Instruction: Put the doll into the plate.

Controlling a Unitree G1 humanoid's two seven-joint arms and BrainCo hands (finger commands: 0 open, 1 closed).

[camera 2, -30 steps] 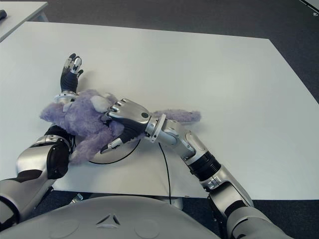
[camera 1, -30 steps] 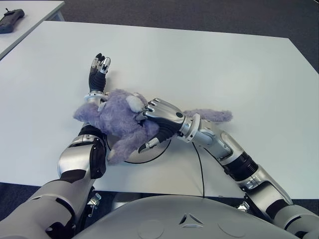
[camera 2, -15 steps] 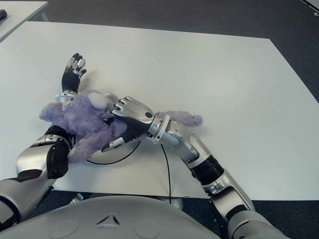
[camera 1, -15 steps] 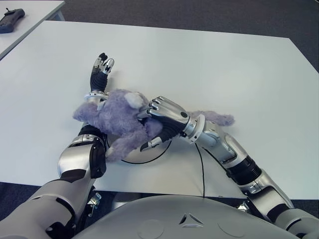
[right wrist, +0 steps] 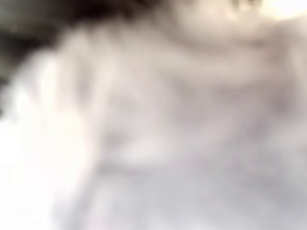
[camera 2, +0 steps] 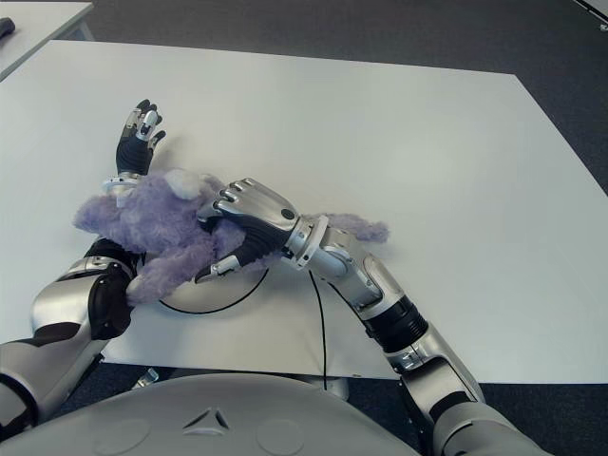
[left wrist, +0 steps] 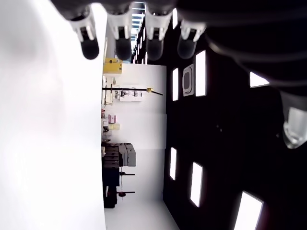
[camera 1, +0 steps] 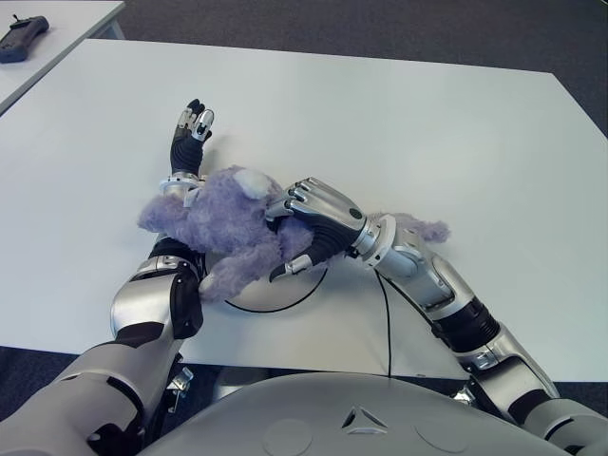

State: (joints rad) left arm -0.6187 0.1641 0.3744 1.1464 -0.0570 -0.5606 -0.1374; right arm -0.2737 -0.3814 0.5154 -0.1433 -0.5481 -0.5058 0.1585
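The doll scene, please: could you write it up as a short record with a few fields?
doll: purple plush, lying partly over the plate, tail trailing toward the robot's right
plate: white with a dark rim, mostly covered by the doll
right robot hand: open against the doll
left robot hand: fingers extended, holding nothing, beyond the doll
table: white
status: doll not gripped by either hand

Black controller (camera 1: 21,38) on neighbouring table (camera 1: 76,24)

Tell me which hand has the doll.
Neither; the right hand is open against the purple doll above the plate. The left hand is open above the table beyond it.
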